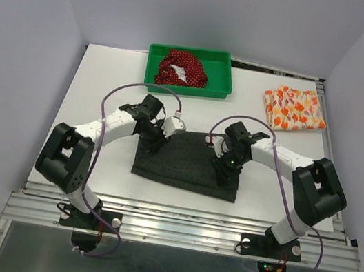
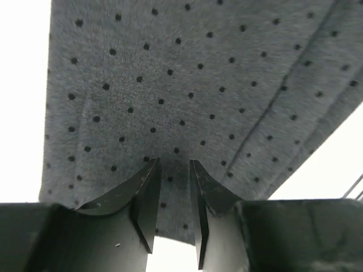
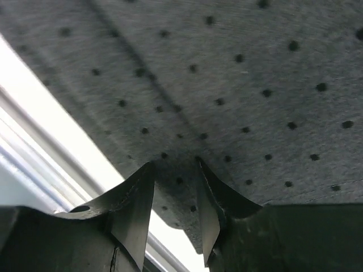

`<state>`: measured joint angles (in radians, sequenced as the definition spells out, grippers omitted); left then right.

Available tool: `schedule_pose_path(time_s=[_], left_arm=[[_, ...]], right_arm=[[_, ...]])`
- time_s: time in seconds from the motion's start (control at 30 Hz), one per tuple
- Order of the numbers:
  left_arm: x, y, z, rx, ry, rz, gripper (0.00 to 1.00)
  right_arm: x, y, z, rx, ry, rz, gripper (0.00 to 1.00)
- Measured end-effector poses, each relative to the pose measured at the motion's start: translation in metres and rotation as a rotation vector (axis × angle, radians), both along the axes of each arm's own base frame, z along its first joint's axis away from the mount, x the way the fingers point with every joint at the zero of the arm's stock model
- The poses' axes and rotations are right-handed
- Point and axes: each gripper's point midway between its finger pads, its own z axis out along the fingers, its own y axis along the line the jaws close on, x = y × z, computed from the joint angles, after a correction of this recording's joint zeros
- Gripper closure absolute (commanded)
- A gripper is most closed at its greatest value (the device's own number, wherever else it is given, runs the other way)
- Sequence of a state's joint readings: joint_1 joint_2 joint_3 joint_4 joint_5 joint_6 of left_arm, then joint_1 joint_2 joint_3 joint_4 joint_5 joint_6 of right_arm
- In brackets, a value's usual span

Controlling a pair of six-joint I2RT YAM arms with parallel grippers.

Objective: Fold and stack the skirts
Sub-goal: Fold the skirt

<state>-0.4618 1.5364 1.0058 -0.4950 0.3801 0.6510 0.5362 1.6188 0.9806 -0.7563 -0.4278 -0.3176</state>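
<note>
A first skirt (image 1: 187, 165) is laid flat on the table (image 1: 106, 88) at the near middle, with the left gripper (image 1: 153, 143) set over its left part and the right gripper (image 1: 226, 173) over its right part. A tray (image 1: 154, 61) is placed behind it, a second skirt (image 1: 183, 68) held inside. A third skirt (image 1: 294, 108) is laid at the far right corner

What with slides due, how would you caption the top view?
Left hand and right hand on the charcoal skirt; red skirt in green tray; orange skirt folded aside.
</note>
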Motion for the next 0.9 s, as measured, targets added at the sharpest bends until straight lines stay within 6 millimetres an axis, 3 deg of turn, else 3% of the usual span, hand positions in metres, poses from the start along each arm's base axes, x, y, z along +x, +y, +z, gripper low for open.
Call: schedule_pose_path(time_s=[0.17, 0.3, 0.43, 0.57, 0.7, 0.8, 0.87, 0.9], left_arm=[[0.000, 0.012, -0.030, 0.058, 0.087, 0.058, 0.71], [-0.002, 0.022, -0.039, 0.097, 0.096, 0.071, 0.72], [-0.009, 0.028, -0.036, 0.106, 0.078, 0.065, 0.72], [-0.010, 0.024, -0.016, 0.055, 0.030, 0.060, 0.72], [-0.010, 0.016, 0.002, -0.006, -0.007, 0.051, 0.69], [-0.011, 0.008, 0.019, -0.054, -0.047, 0.047, 0.64], [-0.008, 0.000, 0.031, -0.081, -0.092, 0.047, 0.62], [-0.006, -0.002, 0.034, -0.090, -0.106, 0.051, 0.60]], right_arm=[[0.015, -0.008, -0.017, -0.081, 0.032, -0.045, 0.61], [0.038, -0.007, -0.018, -0.101, 0.063, -0.090, 0.61], [0.086, 0.001, -0.016, -0.098, 0.051, -0.143, 0.61], [0.156, 0.013, -0.011, -0.080, -0.085, -0.182, 0.58], [0.206, 0.021, 0.008, -0.041, -0.226, -0.217, 0.54], [0.221, 0.021, 0.030, 0.012, -0.270, -0.263, 0.53], [0.225, 0.016, 0.053, 0.061, -0.290, -0.308, 0.54], [0.228, 0.009, 0.074, 0.108, -0.320, -0.360, 0.56]])
